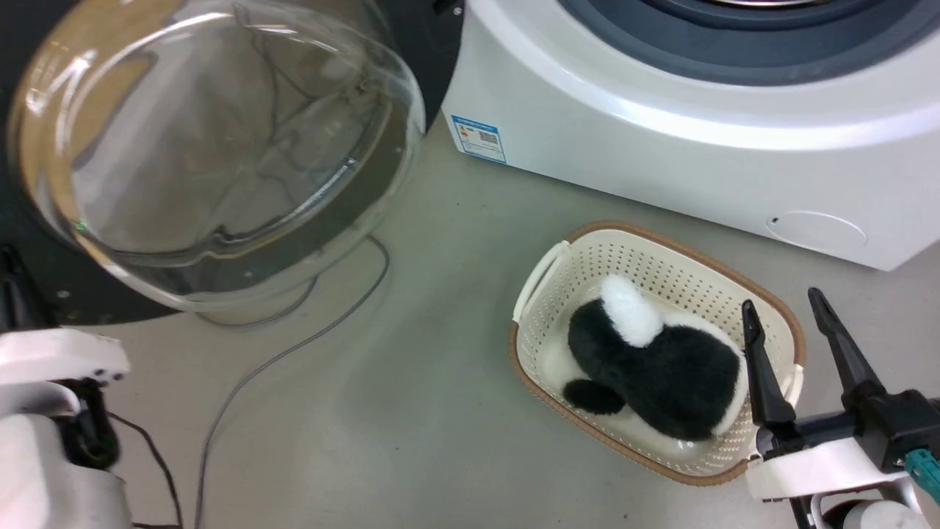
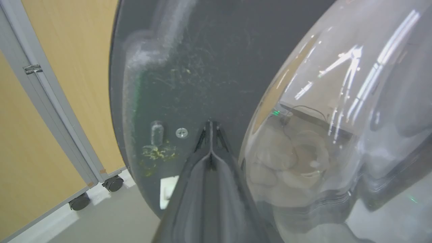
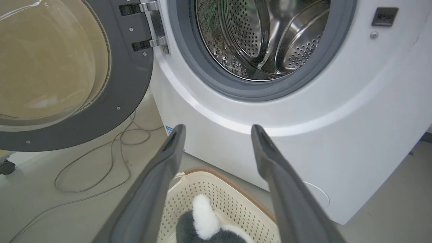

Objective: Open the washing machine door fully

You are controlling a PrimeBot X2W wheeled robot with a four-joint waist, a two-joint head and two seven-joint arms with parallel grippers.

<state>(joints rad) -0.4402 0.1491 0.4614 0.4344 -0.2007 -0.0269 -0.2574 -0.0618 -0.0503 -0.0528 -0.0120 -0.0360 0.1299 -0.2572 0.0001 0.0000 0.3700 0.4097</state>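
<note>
Your left fingers (image 2: pixel 202 162) clenched at the washing machine door (image 1: pixel 220 147), upper left, your right fingers (image 1: pixel 760 367) released, lower right.

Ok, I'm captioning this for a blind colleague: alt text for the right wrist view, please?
The washing machine door stands swung open on this view's left, beside the white washing machine, baring the steel drum. The open right gripper points toward the machine's front, over a cream basket holding a black-and-white plush toy.
</note>
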